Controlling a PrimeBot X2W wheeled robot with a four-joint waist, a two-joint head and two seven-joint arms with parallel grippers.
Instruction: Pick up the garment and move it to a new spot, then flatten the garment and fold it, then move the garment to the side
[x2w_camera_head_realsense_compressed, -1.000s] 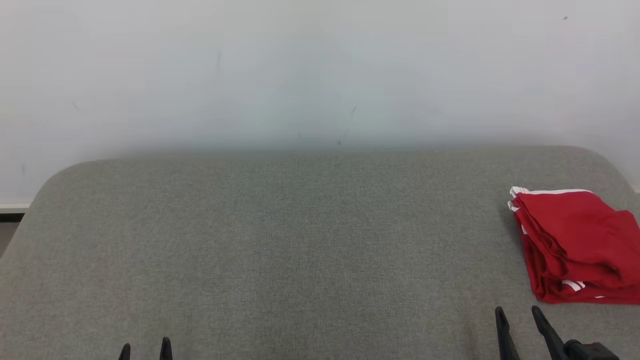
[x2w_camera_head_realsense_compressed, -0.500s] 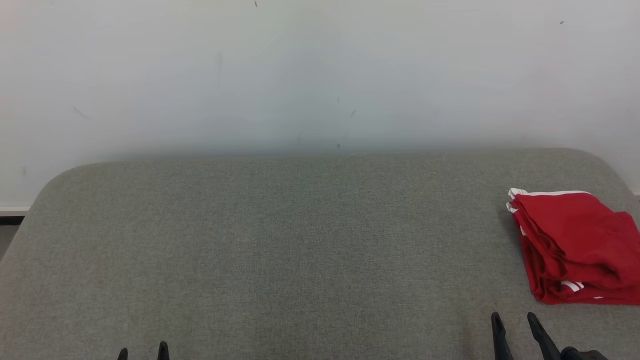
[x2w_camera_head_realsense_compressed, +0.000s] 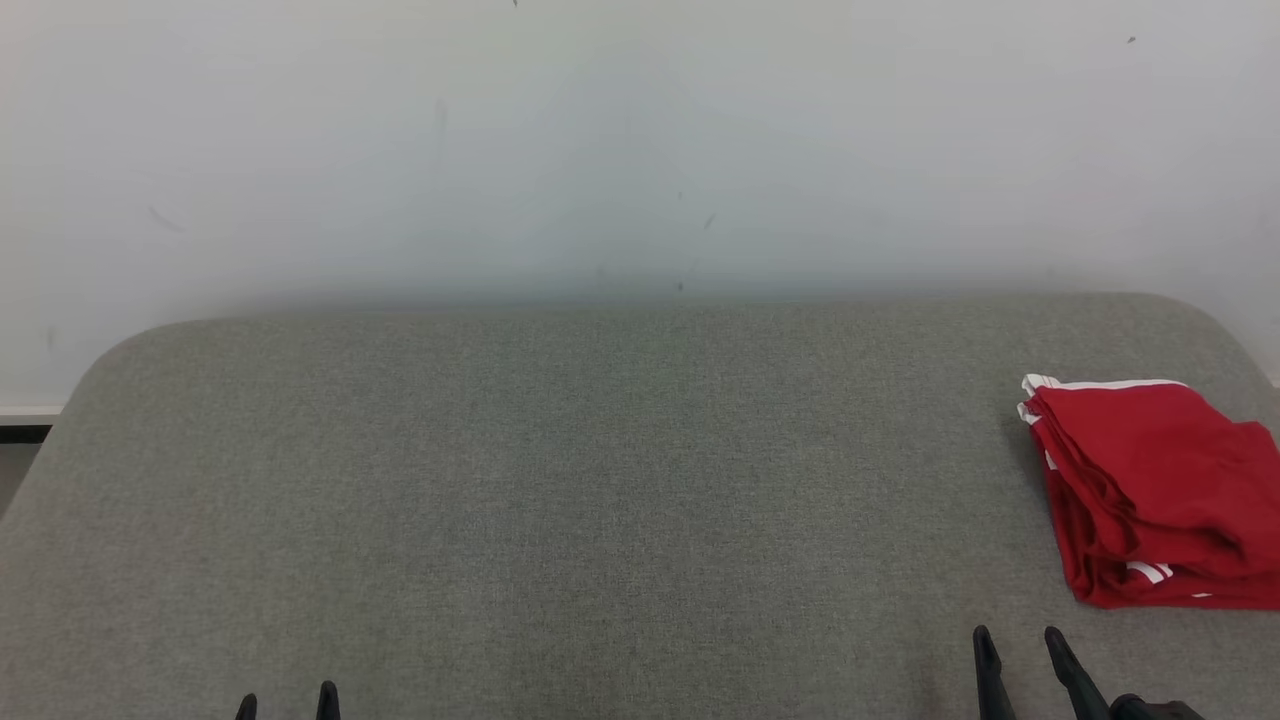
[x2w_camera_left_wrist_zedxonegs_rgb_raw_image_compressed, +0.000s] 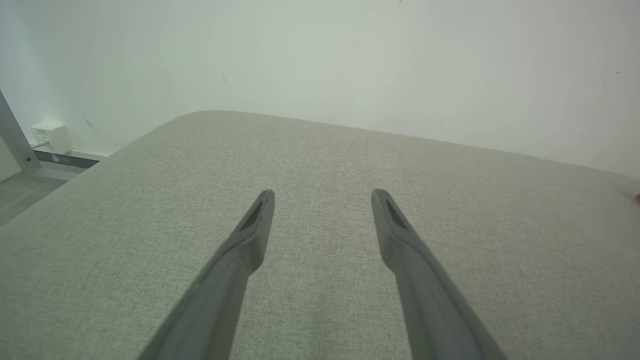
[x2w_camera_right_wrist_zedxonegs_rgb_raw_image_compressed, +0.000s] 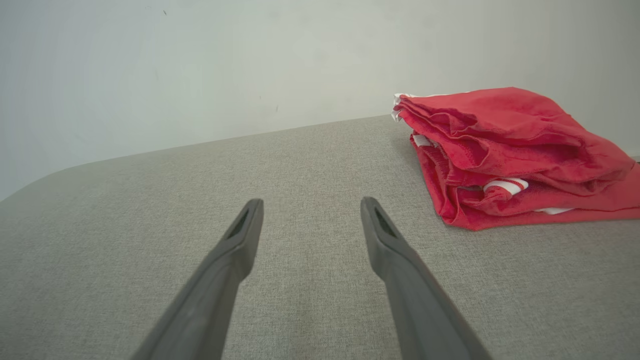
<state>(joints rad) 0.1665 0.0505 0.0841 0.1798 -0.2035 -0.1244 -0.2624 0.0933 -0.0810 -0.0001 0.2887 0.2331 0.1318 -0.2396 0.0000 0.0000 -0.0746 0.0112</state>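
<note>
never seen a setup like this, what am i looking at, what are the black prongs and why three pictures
This is a wheeled robot with two arms, seen through its own cameras. The wide picture comes from its head camera, looking down at a grey padded surface against a pale wall. The black prongs are the fingers of its grippers: the left gripper at lower left, the right gripper at lower right. The other two pictures come from a camera on each wrist, looking along that gripper's fingers. Both grippers are open and hold nothing. On the surface lies a red garment with white trim, folded into a bundle near the right edge, a little beyond the right gripper and not touching it.
</note>
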